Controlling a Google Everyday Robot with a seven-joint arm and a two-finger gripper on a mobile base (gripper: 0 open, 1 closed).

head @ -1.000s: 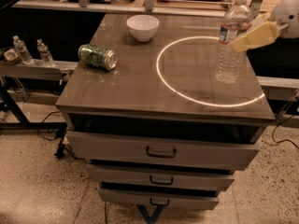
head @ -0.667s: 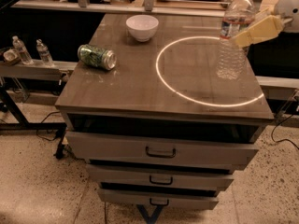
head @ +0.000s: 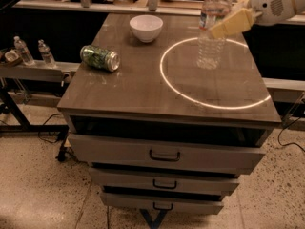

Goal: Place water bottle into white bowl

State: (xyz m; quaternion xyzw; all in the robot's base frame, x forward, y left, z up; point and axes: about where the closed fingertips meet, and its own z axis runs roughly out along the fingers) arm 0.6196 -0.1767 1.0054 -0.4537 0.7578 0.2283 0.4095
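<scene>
The water bottle (head: 211, 42) is a tall clear ribbed bottle with a white cap. It hangs upright a little above the right part of the wooden table top (head: 143, 85), inside a bright ring of light (head: 164, 75). My gripper (head: 215, 30) reaches in from the upper right, and its pale yellow fingers (head: 234, 21) are shut on the bottle's upper part at the label. The white bowl (head: 146, 27) stands empty at the back middle of the table, to the left of the bottle and apart from it.
A green patterned can (head: 100, 57) lies on its side at the table's left. Two tiny clear bottles (head: 22, 50) stand on a low shelf to the left. Drawers (head: 164, 154) sit under the table top, the top one slightly out.
My gripper has moved left and slightly up with the water bottle in it. The bottle has come off the table and is closer to the bowl. Bowl and can have not moved.
</scene>
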